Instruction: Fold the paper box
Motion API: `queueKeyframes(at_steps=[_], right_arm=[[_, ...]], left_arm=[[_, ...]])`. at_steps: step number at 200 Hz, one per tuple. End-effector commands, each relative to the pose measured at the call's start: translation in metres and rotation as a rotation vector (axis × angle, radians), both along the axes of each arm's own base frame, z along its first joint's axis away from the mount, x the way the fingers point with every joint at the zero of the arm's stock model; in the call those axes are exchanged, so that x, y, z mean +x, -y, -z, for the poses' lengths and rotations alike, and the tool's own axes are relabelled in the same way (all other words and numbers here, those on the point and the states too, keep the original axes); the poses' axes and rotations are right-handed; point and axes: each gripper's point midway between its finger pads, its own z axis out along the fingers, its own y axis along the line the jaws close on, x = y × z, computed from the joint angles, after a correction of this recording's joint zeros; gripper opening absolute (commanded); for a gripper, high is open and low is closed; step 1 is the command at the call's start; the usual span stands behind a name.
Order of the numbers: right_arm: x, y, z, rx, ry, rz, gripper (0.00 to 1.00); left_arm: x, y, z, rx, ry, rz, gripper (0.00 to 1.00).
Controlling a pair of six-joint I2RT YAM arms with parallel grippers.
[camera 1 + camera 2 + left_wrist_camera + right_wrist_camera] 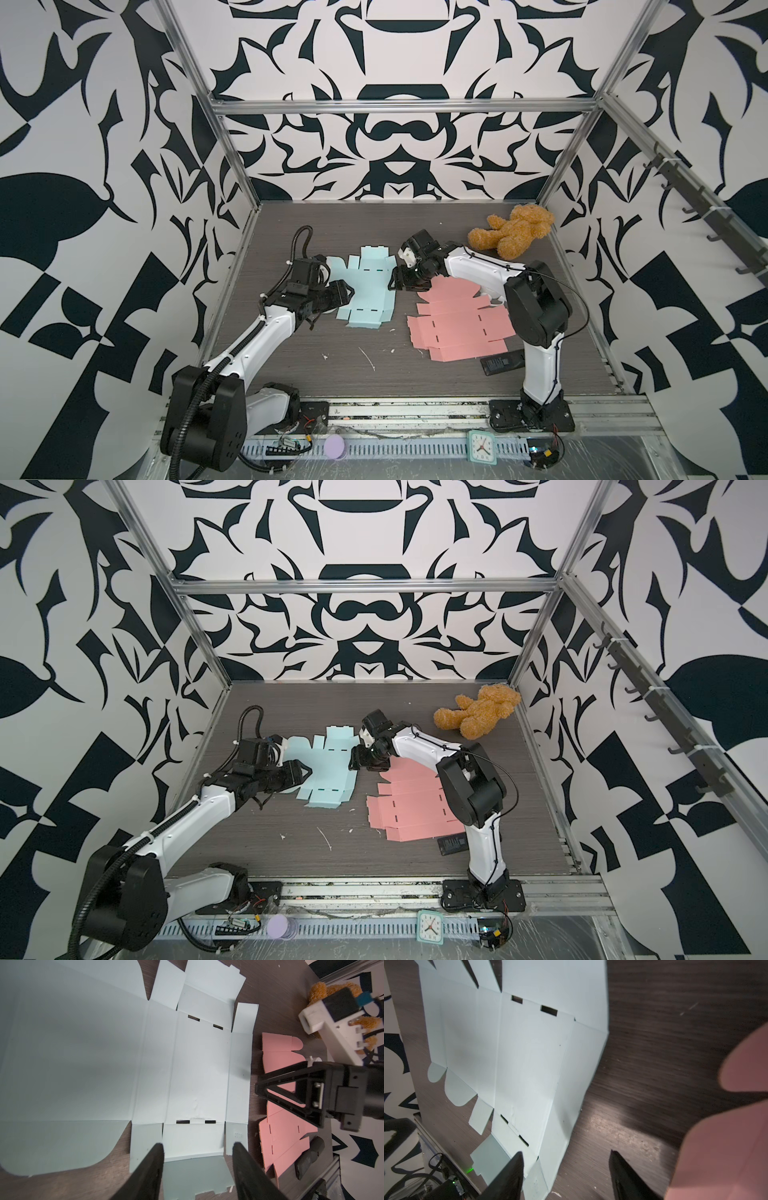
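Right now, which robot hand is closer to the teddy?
The right. The right gripper sits at the blue sheet's edge on the teddy's side; the left gripper is over the sheet's opposite side, farther from the teddy.

Both top views are bright, evenly lit from above and sharp, with soft shadows under the arms beside the blue paper box (365, 291). In the left wrist view, that box is pale at its middle and dims to grey shade nearest the lens. In the right wrist view, the table (654, 1053) beside the box is streaked with blur, carries a pale glare patch, and the pink sheet (726, 1147) is out of focus.
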Motion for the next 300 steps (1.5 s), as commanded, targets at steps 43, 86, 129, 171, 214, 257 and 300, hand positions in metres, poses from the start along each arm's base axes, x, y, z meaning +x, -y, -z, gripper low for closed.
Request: queueKeyframes(at_steps=[43,86,129,171,214,257,300], right_arm=[[0.006,-0.014,0.002,0.07,-0.014,0.015,0.53],[0.009,-0.021,0.007,0.105,-0.033,0.025,0.41],[0.011,-0.025,0.009,0.117,-0.039,0.029,0.31],[0.013,-0.026,0.008,0.12,-0.034,0.028,0.21],[0.008,-0.022,0.0,0.101,-0.021,-0.006,0.12],[-0.002,-0.011,-0.011,0.05,-0.008,-0.075,0.1],[-0.023,0.0,-0.02,-0.093,-0.012,-0.238,0.11]], left_arm=[[-0.01,-0.001,0.002,-0.002,-0.015,0.002,0.56],[-0.01,-0.001,0.0,0.0,-0.013,0.003,0.56],[-0.012,-0.002,0.002,0.003,-0.018,0.0,0.56],[-0.013,-0.003,0.0,0.0,-0.017,-0.002,0.56],[-0.014,-0.004,-0.001,0.004,-0.014,-0.005,0.56],[-0.019,-0.007,0.0,0.013,-0.017,-0.012,0.56],[-0.022,-0.009,0.006,0.023,-0.032,-0.016,0.57]])
